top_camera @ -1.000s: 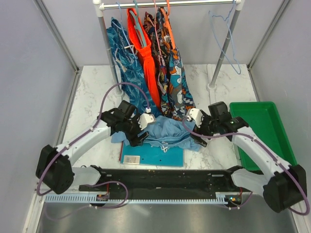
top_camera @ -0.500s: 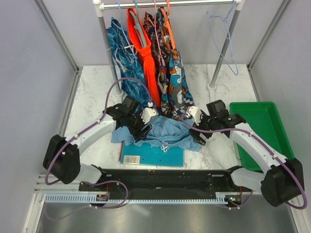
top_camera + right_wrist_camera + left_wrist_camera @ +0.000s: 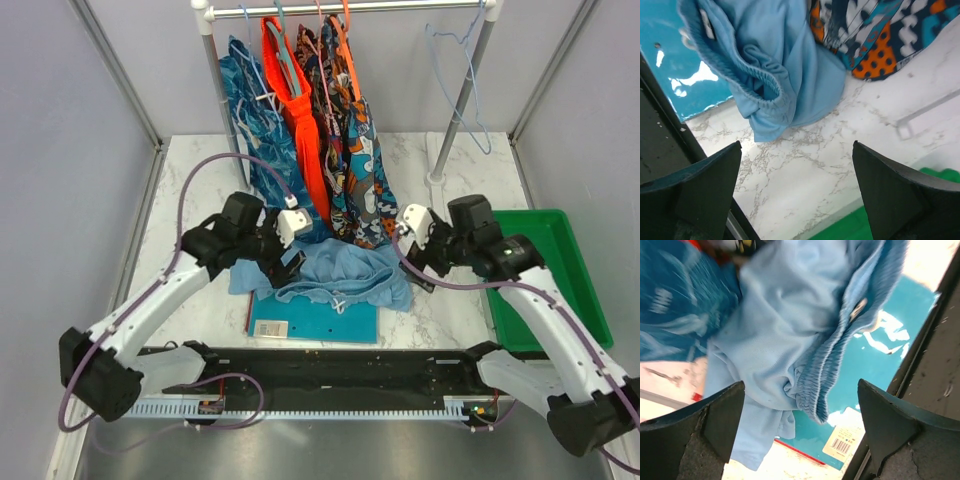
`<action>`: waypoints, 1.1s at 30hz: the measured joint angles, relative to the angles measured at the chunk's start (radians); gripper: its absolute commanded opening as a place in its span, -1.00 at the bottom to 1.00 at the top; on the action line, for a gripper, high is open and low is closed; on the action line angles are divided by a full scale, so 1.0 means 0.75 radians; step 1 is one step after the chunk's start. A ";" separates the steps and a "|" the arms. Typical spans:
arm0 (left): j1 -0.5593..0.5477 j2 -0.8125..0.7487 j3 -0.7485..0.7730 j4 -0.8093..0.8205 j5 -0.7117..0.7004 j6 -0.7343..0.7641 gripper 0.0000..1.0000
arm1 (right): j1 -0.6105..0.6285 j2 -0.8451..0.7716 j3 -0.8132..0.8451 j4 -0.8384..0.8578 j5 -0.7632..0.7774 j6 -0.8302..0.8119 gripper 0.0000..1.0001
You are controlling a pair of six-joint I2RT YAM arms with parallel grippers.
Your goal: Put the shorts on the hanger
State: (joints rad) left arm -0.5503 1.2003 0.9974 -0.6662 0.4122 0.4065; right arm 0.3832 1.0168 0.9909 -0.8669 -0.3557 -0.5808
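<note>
Mid-table, shorts: the shorts [image 3: 340, 275] lie crumpled, waistband bunched, a white drawstring showing at the near edge; their near part rests on a teal board [image 3: 315, 322], their far edge lies at the foot of the hung clothes.
Shorts up close: in the left wrist view the shorts [image 3: 785, 330] fill the space between the fingers; in the right wrist view their right end [image 3: 775, 60] lies upper left, with bare marble beside it.
Hanger: the hanger [image 3: 476, 128] hangs by its hook from the right end of the rail [image 3: 400, 7], far right, well apart from the shorts, with nothing on it.
Left gripper: the left gripper [image 3: 292, 262] is over the shorts' left end, jaws wide apart, holding nothing [image 3: 800, 385]; it is well clear of the cloth.
Right gripper: the right gripper [image 3: 418, 275] is just beside the shorts' right end, jaws wide apart, holding nothing [image 3: 796, 145].
Board: flat, with a barcode label at its near left corner.
Hung clothes: leafy blue shorts [image 3: 262, 130], orange shorts [image 3: 300, 110] and a patterned piece [image 3: 355, 160] hang on the rail's left half.
Tray: a green tray [image 3: 575, 300] sits on the right of the table [image 3: 195, 180].
</note>
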 measured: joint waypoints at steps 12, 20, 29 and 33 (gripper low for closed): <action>0.105 -0.242 0.386 -0.108 0.265 -0.192 0.99 | 0.001 0.199 1.062 -0.204 0.060 0.229 0.96; 0.263 -0.176 0.580 0.027 0.329 -0.464 0.99 | -0.168 0.730 1.862 -0.046 0.467 0.444 0.96; 0.321 -0.193 0.555 0.099 0.409 -0.568 0.99 | -0.478 0.874 1.724 -0.067 0.429 0.551 0.96; 0.321 -0.206 0.537 0.113 0.434 -0.578 0.99 | -0.492 0.871 1.595 -0.077 0.375 0.542 0.91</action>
State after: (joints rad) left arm -0.3096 1.0458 1.4002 -0.5812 0.7380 -0.0269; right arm 0.0139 1.6699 2.1868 -0.9249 -0.0746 -0.1745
